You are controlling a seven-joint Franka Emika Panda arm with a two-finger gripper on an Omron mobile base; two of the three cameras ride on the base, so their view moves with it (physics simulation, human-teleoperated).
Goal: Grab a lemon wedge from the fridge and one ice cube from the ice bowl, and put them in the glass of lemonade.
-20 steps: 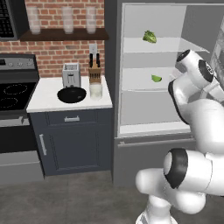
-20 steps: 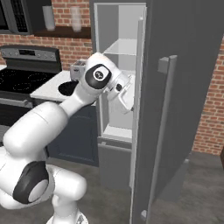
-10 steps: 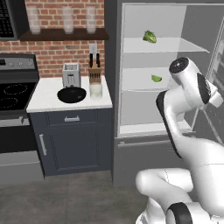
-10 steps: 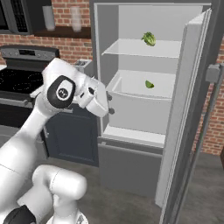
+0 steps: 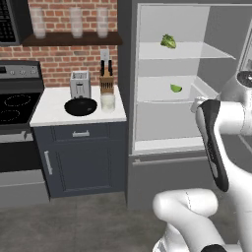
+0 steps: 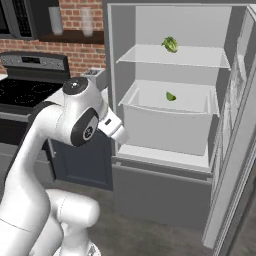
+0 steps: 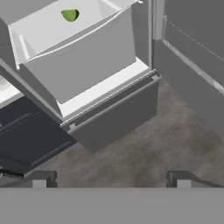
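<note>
- Tool (image 7: 111,178) hangs with its fingers spread wide and nothing between them, aimed down at the floor in front of the fridge (image 5: 147,162).
- Fridge door stands open; a green lemon wedge (image 5: 175,88) lies on the middle shelf, at the top edge of the hand view.
- Another green item (image 5: 168,41) sits on the top shelf.
- On the table (image 5: 49,110) left of the fridge, the black ice bowl (image 5: 80,106) sits beside the glass of lemonade (image 5: 108,102), in front of a toaster (image 5: 79,84).

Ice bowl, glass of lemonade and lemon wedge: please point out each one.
ice bowl (image 5: 81,106), left base view, its dark inside.
glass of lemonade (image 5: 108,102), left base view, its side.
lemon wedge (image 6: 170,96), right base view, its middle.
</note>
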